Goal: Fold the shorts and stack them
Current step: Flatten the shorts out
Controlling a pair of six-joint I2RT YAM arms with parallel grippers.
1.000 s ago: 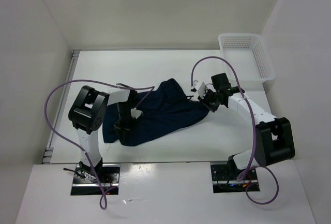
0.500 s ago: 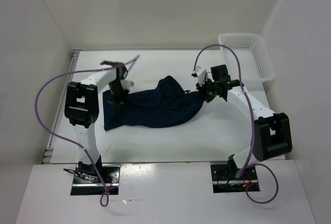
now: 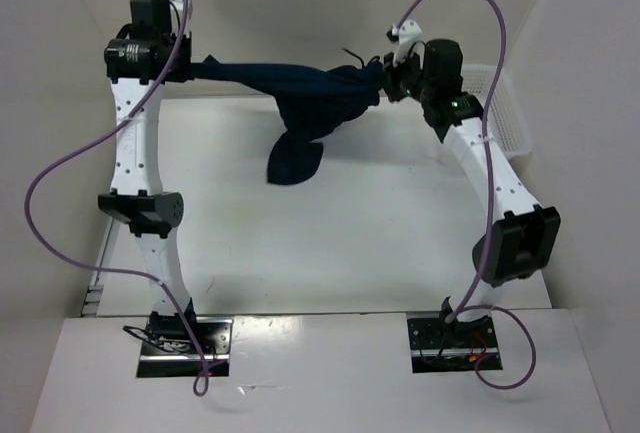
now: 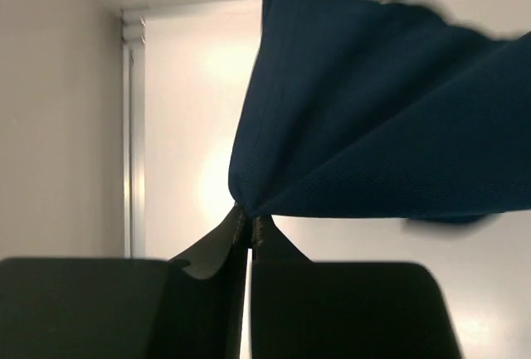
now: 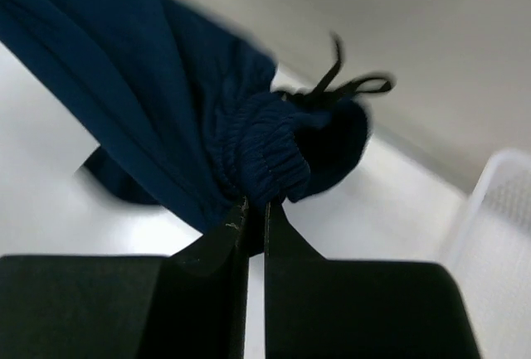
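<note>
Since half a second ago both arms have swung up from low over the tabletop point(image 3: 380, 233), and the navy shorts point(image 3: 310, 93), which then lay spread on it, now hang in the air over its far part, stretched between the two grippers. The left gripper point(image 4: 249, 225) is pinched fully together on a corner of the fabric (whether hem or side seam I cannot tell), with the cloth fanning out from its tips. The right gripper point(image 5: 254, 210) is likewise clamped tight, on the gathered elastic waistband point(image 5: 265, 156) just below the black drawstring point(image 5: 353, 87). Between them the top edge runs nearly taut, while a loose lobe droops from the middle toward the tabletop without clearly touching it. The white mesh basket point(image 3: 510, 118) stands behind the right arm, apart from the cloth. The step in hand looks like lifting and spreading the shorts before laying them flat. To do it well, both grips should hold firm and stay level. The drooping part should meet the tabletop first as the arms come down. The arms should then draw toward the near edge, so the fabric lays out smooth rather than bunching under itself.
</note>
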